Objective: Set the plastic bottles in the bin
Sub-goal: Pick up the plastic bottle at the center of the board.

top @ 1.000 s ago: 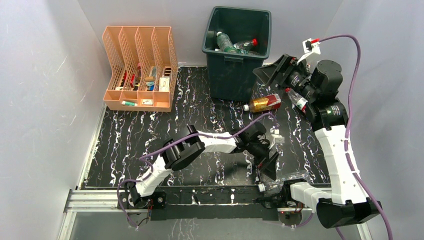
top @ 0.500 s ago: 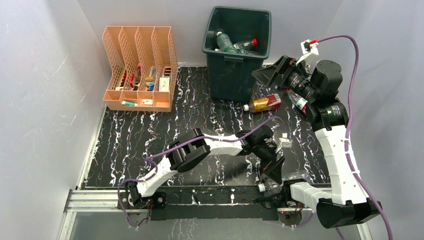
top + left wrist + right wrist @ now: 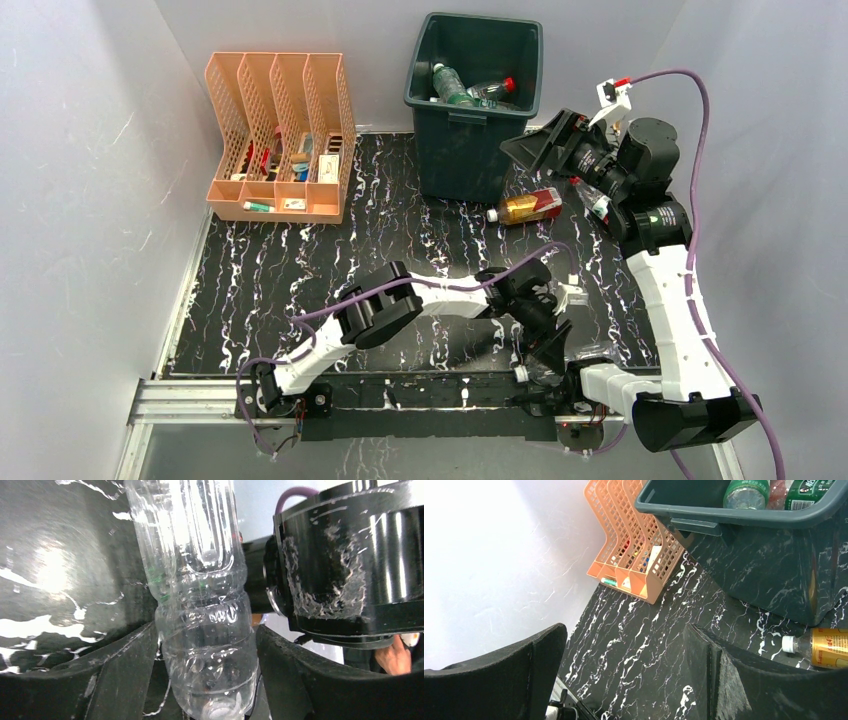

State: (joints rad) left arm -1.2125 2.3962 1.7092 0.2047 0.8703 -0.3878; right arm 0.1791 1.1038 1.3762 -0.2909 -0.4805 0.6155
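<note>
Black white-veined counter (image 3: 300, 270), pale walls (image 3: 90, 200) on three sides; dark green bin (image 3: 465, 165) at the far edge holds a green-label bottle (image 3: 450, 88) and a red-cap bottle (image 3: 495, 90); peach file organizer (image 3: 225, 100) far left, small items in its slots; orange bottle (image 3: 528, 206) lies on the counter just beside the bin; left gripper (image 3: 206, 627) fingers flank a clear bottle (image 3: 195, 545) at the near edge, right against its sides, cannot tell if pinching; right gripper (image 3: 624, 632) fingers spread wide, nothing between, near the bin.
</note>
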